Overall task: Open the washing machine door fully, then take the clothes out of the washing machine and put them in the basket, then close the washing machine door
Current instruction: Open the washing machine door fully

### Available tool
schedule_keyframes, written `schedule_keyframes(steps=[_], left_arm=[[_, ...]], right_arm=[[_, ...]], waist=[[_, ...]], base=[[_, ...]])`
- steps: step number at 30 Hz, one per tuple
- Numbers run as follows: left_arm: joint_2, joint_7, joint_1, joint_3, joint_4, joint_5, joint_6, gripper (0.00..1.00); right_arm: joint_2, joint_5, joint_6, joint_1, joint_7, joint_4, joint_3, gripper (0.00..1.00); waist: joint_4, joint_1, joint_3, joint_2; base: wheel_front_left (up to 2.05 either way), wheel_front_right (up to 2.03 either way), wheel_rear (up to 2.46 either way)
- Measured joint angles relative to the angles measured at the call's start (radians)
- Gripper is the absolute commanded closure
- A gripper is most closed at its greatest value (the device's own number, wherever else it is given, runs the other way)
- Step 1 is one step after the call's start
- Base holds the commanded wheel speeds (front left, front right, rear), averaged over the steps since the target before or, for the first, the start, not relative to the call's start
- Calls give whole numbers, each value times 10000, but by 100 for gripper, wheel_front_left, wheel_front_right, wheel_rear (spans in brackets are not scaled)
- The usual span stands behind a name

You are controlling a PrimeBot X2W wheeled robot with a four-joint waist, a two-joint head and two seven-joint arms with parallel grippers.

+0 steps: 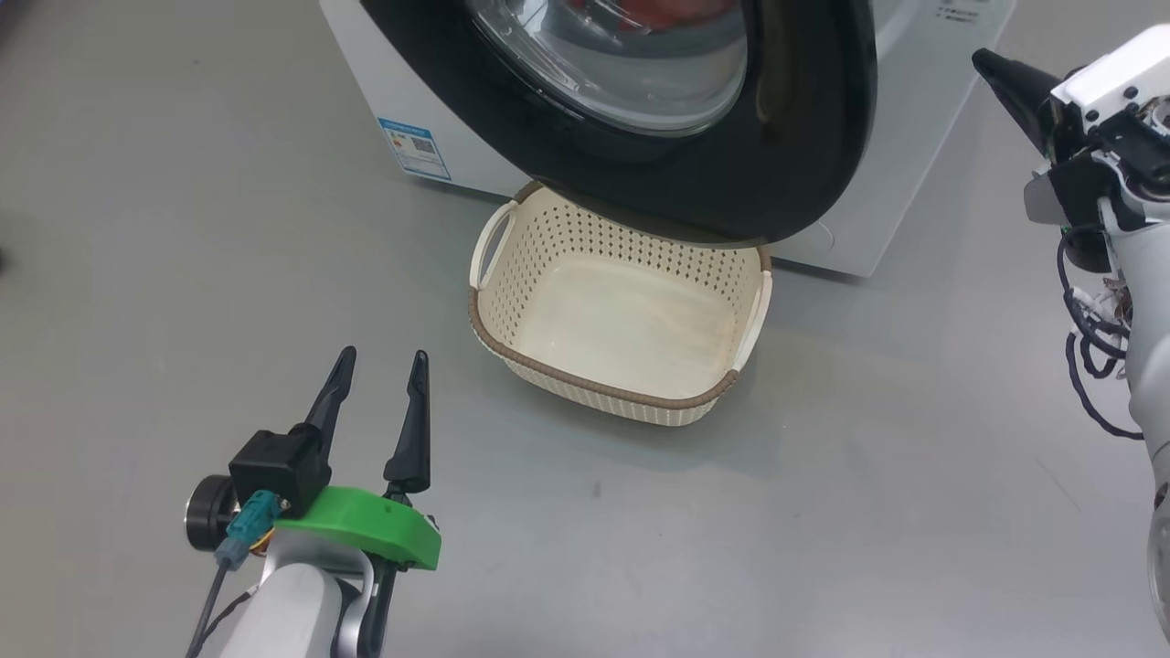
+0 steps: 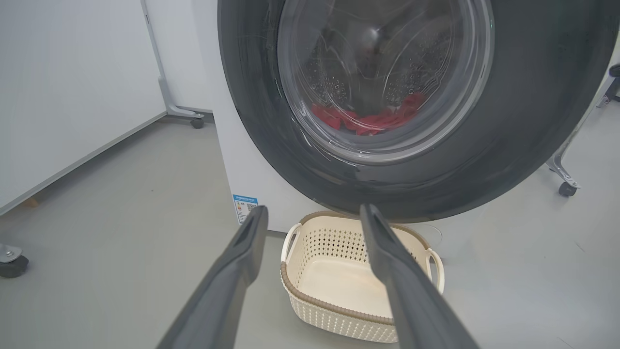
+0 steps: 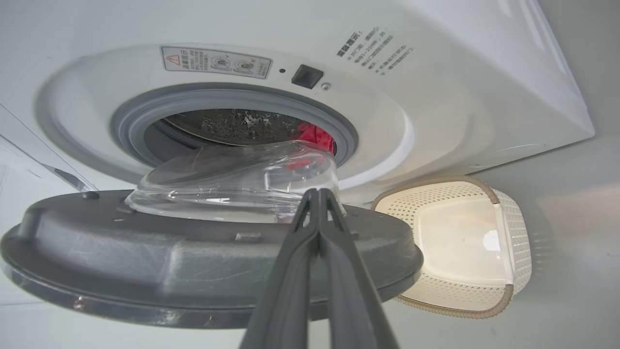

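The white washing machine (image 1: 914, 137) stands at the top of the head view. Its black-rimmed door (image 1: 795, 155) is partly open, and the door's lower edge hangs over the cream basket (image 1: 622, 311) on the floor. Through the glass, red clothes (image 2: 368, 118) lie in the drum; they also peek past the grey gasket as clothes (image 3: 315, 135). My left gripper (image 1: 384, 356) is open and empty, low on the floor side, left of the basket (image 2: 339, 286). My right gripper (image 1: 987, 62) is shut and empty, right of the door's free edge. In its wrist view the right gripper (image 3: 317, 191) points at the door's inner face (image 3: 193, 261).
A blue label (image 1: 416, 146) marks the machine's lower front. White panels on caster feet (image 2: 196, 121) (image 2: 566, 188) stand to both sides of the machine, and another caster (image 2: 12, 264) sits at the near left. Open grey floor (image 1: 183, 228) surrounds the basket.
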Motion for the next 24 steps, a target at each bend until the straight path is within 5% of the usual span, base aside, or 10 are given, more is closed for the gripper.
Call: schedule_keyframes(steps=[10, 18, 24], left_arm=[[6, 0, 292, 236, 94, 140, 0, 0], [29, 0, 716, 585, 69, 249, 10, 0], [36, 0, 782, 625, 50, 311, 8, 0]], right_arm=[[-251, -1344, 92, 1484, -1072, -1055, 1141, 100], [-374, -2702, 92, 2724, -2326, -3910, 2863, 100], [-1037, -3657, 92, 3933, -3321, -4805, 3676, 100]], waist=[[-482, 0, -643, 0], [-956, 0, -1037, 0], [-1164, 0, -1182, 0]], base=[[0, 0, 0], [0, 0, 0], [0, 0, 0]])
